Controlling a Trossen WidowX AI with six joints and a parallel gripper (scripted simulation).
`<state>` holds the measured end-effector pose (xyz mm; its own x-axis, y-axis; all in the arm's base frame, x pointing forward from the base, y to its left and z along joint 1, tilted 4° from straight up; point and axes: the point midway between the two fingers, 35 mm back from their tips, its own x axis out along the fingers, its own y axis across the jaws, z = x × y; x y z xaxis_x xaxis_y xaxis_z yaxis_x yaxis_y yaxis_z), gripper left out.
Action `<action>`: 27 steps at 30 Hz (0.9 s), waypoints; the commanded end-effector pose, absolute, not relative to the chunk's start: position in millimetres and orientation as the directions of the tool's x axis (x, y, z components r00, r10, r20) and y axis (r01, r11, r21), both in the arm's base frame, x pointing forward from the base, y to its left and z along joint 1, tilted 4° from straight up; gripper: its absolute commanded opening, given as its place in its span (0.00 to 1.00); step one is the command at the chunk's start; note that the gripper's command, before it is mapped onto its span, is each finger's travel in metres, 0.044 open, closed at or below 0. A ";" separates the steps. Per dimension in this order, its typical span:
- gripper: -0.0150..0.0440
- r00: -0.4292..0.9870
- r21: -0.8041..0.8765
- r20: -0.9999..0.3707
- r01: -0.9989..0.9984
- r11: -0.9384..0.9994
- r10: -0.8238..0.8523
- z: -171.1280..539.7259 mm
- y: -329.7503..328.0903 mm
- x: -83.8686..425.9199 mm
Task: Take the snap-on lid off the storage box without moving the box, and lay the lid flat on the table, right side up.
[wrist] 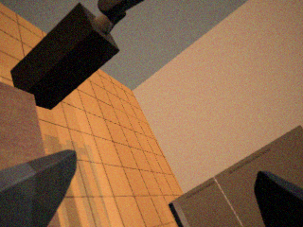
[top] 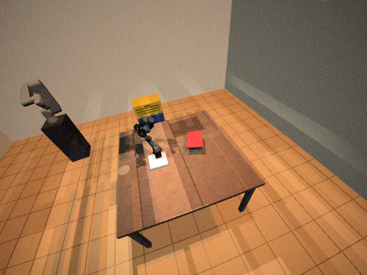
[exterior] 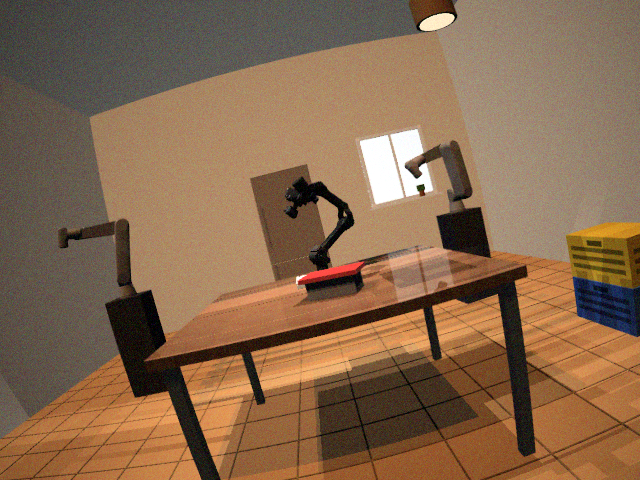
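Note:
The storage box (top: 195, 150) (exterior: 334, 287) is dark grey and stands on the table, right of the arm's base in the top view. Its red lid (top: 194, 139) (exterior: 331, 272) lies on top of it, right side up, and hides the inside. My gripper (top: 135, 129) (exterior: 287, 202) (wrist: 165, 169) is open and empty, raised high above the table and well away from the box. In the wrist view its two fingers stand wide apart, and neither the box nor the lid shows there.
The arm's base stands on a white plate (top: 153, 164) on the wooden table (top: 219, 180) (exterior: 242, 322). Yellow and blue crates (top: 148, 106) (exterior: 604, 258) stand on the floor beyond the table. Other arms on dark pedestals (top: 66, 137) (exterior: 136, 335) (wrist: 63, 57) stand off the table.

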<state>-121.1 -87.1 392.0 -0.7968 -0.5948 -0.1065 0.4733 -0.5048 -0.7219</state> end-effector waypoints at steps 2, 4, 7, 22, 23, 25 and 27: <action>0.84 -0.772 -0.692 -0.115 0.514 -0.507 -0.626 390.5 -95.8 -115.2; 0.75 -0.695 -0.602 -0.138 0.624 -0.498 -0.705 386.0 -118.1 -96.8; 0.65 -0.552 -0.435 -0.177 0.787 -0.438 -0.815 377.2 -148.8 -60.4; 0.65 0.108 0.317 -0.344 0.948 -0.007 -0.933 326.7 -175.9 119.7; 0.65 0.153 0.366 -0.356 0.931 0.013 -0.922 322.5 -171.8 132.2; 0.65 0.257 0.476 -0.385 0.878 0.048 -0.886 311.8 -158.9 161.4; 0.65 0.355 0.574 -0.414 0.817 0.062 -0.838 300.5 -142.0 188.6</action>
